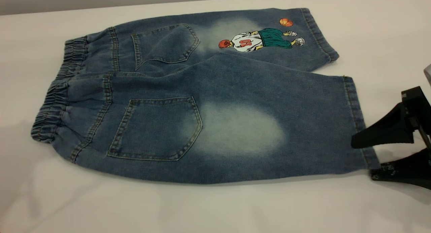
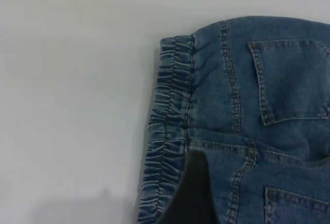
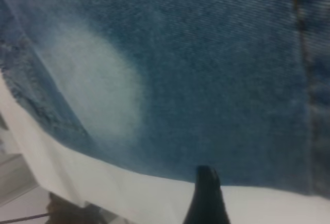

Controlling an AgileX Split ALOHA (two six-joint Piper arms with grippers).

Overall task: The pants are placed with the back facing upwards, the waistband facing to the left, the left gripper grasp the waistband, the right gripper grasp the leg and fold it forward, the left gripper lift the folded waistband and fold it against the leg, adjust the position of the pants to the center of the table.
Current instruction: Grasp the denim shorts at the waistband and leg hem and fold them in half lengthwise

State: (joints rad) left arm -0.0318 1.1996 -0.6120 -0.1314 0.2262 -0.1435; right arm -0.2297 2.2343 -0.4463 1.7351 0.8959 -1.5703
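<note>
Faded blue denim pants (image 1: 202, 101) lie flat on your white table (image 1: 101, 206), waistband (image 1: 55, 101) left. Your black right gripper (image 1: 365, 159) straddles the near leg's (image 1: 286, 132) hem, fingers apart; closing shallow risks slipping. The left gripper's (image 2: 193, 193) fingers: cannot tell.

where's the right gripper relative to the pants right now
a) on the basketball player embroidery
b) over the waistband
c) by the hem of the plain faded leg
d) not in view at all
c: in the exterior view the right gripper sits open at the hem end of the leg with the pale patch, far from the waistband and the embroidered leg.
</note>
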